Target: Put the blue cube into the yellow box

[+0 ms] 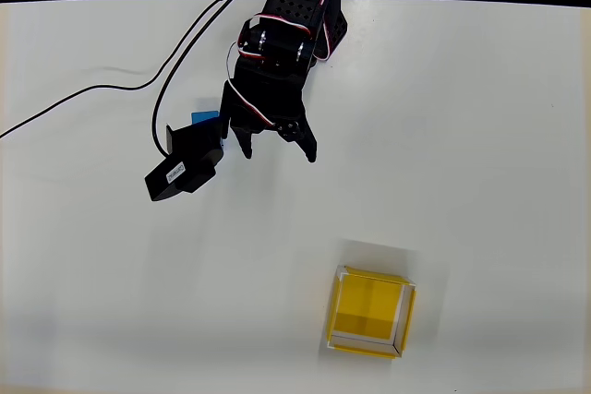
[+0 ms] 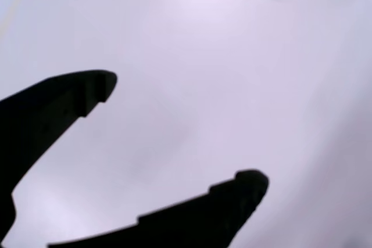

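1. Claw (image 1: 279, 149): in the overhead view it hangs over the white worktop (image 1: 480, 136) near the middle of the far edge, fingertips pointing toward the near edge. The jaws stand wide apart with nothing between them; the wrist view confirms this, showing the two dark fingers (image 2: 52, 108) spread over bare white surface.
2. Blue cube (image 1: 204, 118): it lies on the worktop just left of the claw in the overhead view, outside the jaws, partly hidden by the black module (image 1: 183, 165) mounted at the claw's side. Contact cannot be judged.
3. Yellow box (image 1: 371, 312): it sits near the near edge, right of centre, well apart from claw and cube, interior empty.
4. Black cables (image 1: 83, 94) trail toward the left edge.
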